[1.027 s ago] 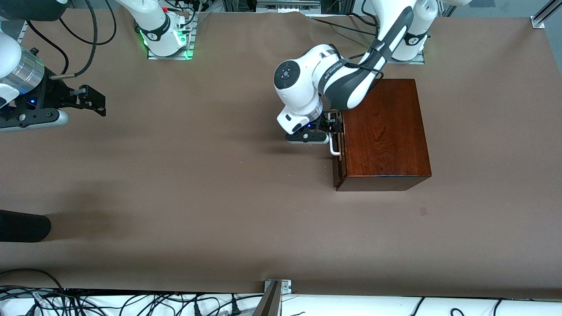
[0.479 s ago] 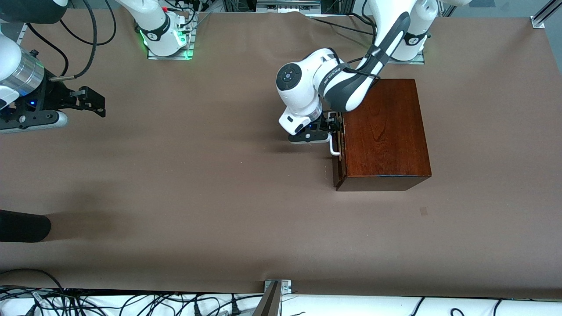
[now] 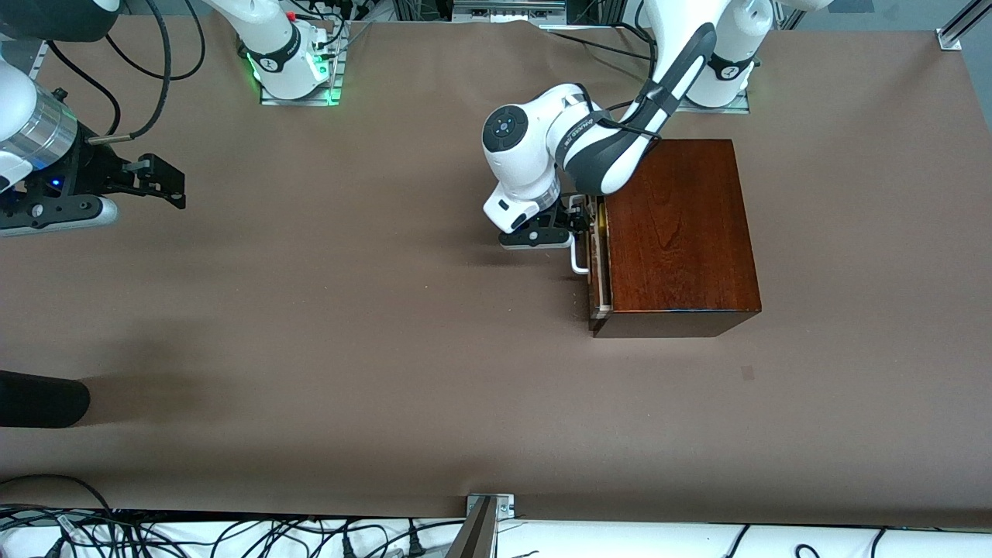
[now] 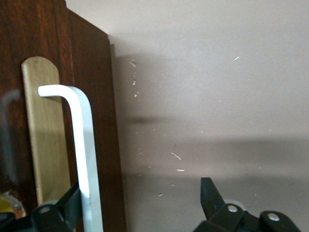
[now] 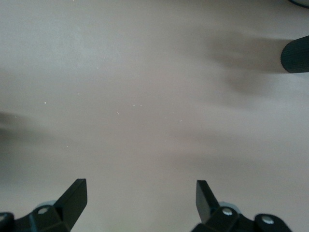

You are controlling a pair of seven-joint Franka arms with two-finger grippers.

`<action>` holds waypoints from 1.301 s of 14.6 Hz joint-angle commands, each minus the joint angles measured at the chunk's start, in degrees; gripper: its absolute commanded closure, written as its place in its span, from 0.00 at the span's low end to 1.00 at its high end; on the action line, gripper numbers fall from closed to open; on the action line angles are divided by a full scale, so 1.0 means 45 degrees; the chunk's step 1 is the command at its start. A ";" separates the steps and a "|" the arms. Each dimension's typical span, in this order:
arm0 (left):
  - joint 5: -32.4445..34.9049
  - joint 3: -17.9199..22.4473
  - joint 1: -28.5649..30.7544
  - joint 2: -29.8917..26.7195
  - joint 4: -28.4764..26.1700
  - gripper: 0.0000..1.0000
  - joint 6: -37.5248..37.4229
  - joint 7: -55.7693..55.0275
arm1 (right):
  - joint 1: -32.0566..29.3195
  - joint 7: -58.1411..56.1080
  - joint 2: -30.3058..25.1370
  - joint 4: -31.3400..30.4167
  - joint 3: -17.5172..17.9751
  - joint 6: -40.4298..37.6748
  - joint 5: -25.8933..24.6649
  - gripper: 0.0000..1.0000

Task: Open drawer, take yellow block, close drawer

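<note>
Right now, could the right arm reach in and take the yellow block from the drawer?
Probably not. The drawer is open only a crack, just a sliver of the yellow block is visible, and the left gripper is at the handle. The right gripper waits open, over bare table.

White arms with grey joint sleeves, black cables, black left gripper (image 3: 579, 219) and right gripper (image 3: 174, 184), screwed fingers.

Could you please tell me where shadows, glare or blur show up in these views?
Front view: soft shadows on the brown table; sheen on the glossy reddish-brown wooden box. Left wrist view: the white bar handle looks soft. Right wrist view: blurry dark shadows.
</note>
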 commanded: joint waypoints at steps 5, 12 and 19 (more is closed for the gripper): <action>-0.0223 -0.0398 -0.0753 0.1316 0.1283 0.00 0.1244 -0.1230 | 0.0009 -0.0079 -0.0016 0.0089 0.0060 0.0089 0.0071 0.00; -0.0243 -0.0515 -0.1242 0.1842 0.2611 0.00 0.1089 -0.1230 | 0.0068 -0.0118 0.0062 0.0089 0.0119 0.0050 -0.0202 0.00; -0.0926 -0.0554 -0.1398 0.2020 0.3275 0.00 0.1108 -0.1328 | 0.0068 0.0058 0.0081 0.0089 0.0119 0.0088 -0.0163 0.00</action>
